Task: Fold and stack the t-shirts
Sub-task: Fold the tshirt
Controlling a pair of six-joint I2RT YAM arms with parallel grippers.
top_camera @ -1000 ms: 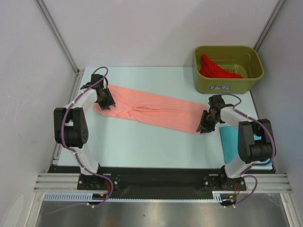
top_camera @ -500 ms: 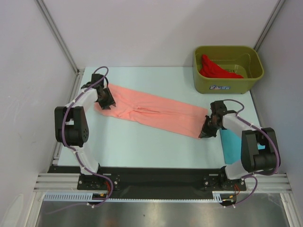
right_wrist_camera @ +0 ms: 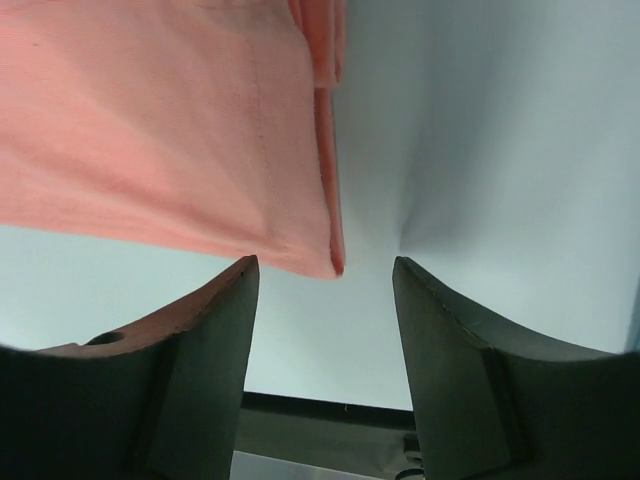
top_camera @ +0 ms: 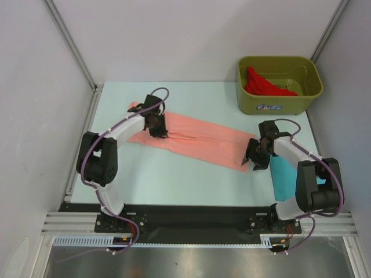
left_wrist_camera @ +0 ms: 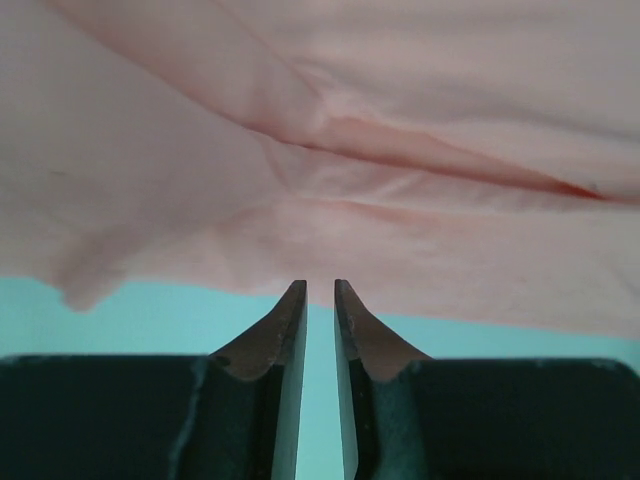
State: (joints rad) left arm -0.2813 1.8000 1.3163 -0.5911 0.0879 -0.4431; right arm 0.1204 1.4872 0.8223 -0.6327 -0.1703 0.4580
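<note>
Salmon-pink t-shirt [top_camera: 197,139] flat, left claw [left_wrist_camera: 320,288] narrowly parted, right claw [right_wrist_camera: 325,265] spread, both empty

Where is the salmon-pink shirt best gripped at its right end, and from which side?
Grip the salmon-pink shirt at the near corner of its right hem, coming in low from the right. It lies flat as a long strip. Its folded layers end there in one straight edge, and the open right gripper faces that corner.

Olive-green tub [top_camera: 290,103] at far right corner, table [top_camera: 174,174].
</note>
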